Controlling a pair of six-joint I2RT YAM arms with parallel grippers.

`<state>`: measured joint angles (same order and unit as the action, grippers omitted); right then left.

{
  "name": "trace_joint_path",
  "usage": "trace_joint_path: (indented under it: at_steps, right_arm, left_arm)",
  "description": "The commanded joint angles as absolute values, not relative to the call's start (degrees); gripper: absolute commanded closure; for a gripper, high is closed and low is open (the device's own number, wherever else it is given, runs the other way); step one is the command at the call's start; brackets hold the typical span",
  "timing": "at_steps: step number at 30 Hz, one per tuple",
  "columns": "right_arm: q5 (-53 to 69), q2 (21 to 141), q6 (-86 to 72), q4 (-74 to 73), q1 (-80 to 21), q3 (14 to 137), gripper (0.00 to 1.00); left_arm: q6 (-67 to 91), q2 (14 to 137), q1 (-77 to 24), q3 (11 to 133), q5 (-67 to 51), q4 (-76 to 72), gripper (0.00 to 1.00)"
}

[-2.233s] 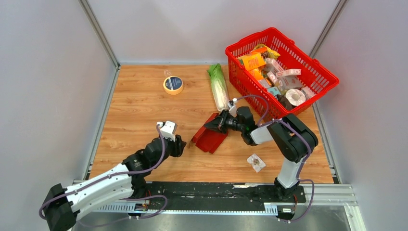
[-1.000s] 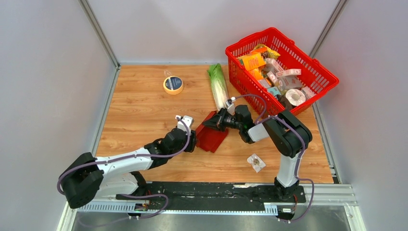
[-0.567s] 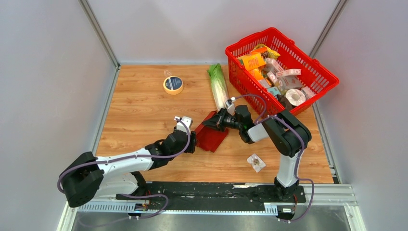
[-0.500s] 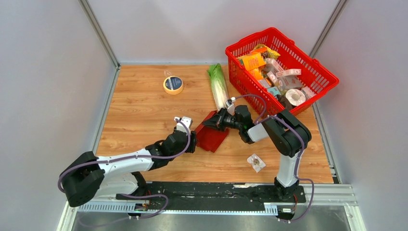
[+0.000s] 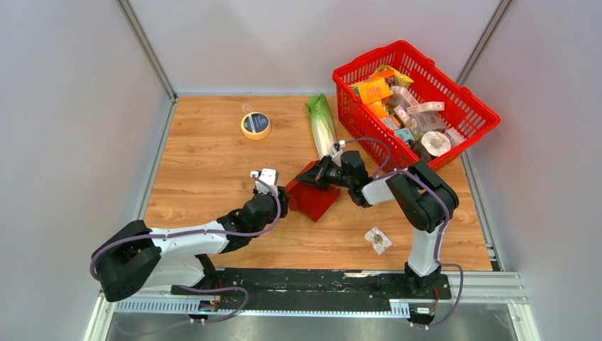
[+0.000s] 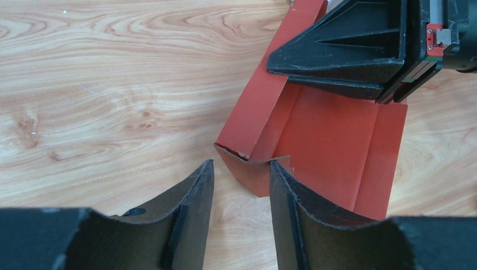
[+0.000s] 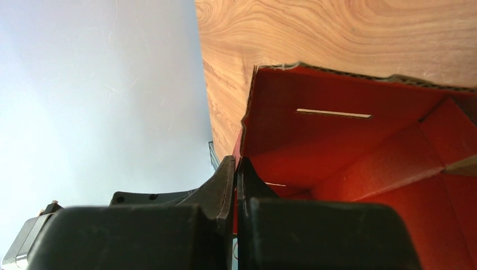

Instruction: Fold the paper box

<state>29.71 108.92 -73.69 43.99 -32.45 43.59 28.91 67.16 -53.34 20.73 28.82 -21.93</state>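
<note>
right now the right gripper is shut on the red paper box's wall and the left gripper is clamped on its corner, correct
No: the left gripper is open, jaws apart by the paper box corner, as the left wrist view shows. The right gripper does grip it.

A light wood-grain desk (image 5: 206, 163) sits boxed in by plain pale grey walls (image 5: 305, 42) on three sides, with aluminium posts (image 5: 145, 46) at the back corners and a black rail (image 5: 319, 284) along the near edge. The light is even and soft.
</note>
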Motion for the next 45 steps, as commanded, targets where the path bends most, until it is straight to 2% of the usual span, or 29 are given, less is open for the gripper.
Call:
trace_joint_path:
  at_steps: [1,8,15,19,22,28,35,45]
  right_arm:
    - [30.15,111.44,-69.87,37.18,-33.22,43.15,1.00]
    - [30.06,111.45,-69.61,37.35,-33.66,43.07,1.00]
    - [29.88,111.88,-70.40,37.97,-34.10,42.54,1.00]
    - [30.06,112.15,-71.10,38.93,-34.19,42.19,1.00]
    - [30.06,112.15,-71.19,39.20,-34.19,41.92,1.00]
    - [30.41,111.97,-72.07,40.95,-34.28,41.14,1.00]
    - [29.71,108.37,-71.19,42.54,-34.10,39.38,1.00]
    - [32.43,108.11,-74.18,51.77,-33.31,38.32,1.00]
  left_arm:
    - [30.76,68.03,-52.91,21.98,32.78,-26.89,0.51]
    - [34.10,71.09,-51.77,24.08,31.20,-22.24,0.46]
    - [37.44,75.93,-51.77,27.77,35.42,-20.75,0.56]
    - [37.70,78.57,-52.12,31.63,39.01,-14.79,0.64]
    - [37.97,79.45,-52.21,33.40,39.38,-13.10,0.65]
    - [36.39,79.98,-53.44,33.84,35.79,-14.15,0.60]
    - [35.51,74.45,-54.23,29.63,30.06,-15.47,0.46]
    - [37.44,59.52,-54.14,22.15,30.40,-12.31,0.44]
